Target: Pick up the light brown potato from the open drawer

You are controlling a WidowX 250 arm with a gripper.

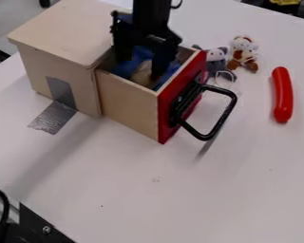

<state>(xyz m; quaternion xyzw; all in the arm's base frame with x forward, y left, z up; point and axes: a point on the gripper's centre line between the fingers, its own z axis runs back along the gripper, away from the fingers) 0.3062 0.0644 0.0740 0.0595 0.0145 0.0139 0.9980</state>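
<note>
Nearest you, at the lower left corner, is a black metal bracket with a round bolt, beside the white tabletop. Further in, a black loop-shaped handle juts toward the lower right from the red front panel of a light wooden drawer. The drawer stands pulled out of a pale plywood box, which leaves its top open to a reach from above. A strip of silver tape runs from the box's side onto the tabletop, probably to keep the box from sliding when the handle is pulled. To the right lies a glossy red sausage-shaped toy, lengthwise and apart from the drawer. Your black two-finger gripper points down into the drawer, its pincer spread wide, likely to straddle what lies inside: crumpled blue soft material and a rounded beige thing. You cannot tell whether either is touched. Beyond the red panel, a small grey plush toy sits beside a brown-and-white plush toy, both outside the drawer, on the tabletop.
</note>
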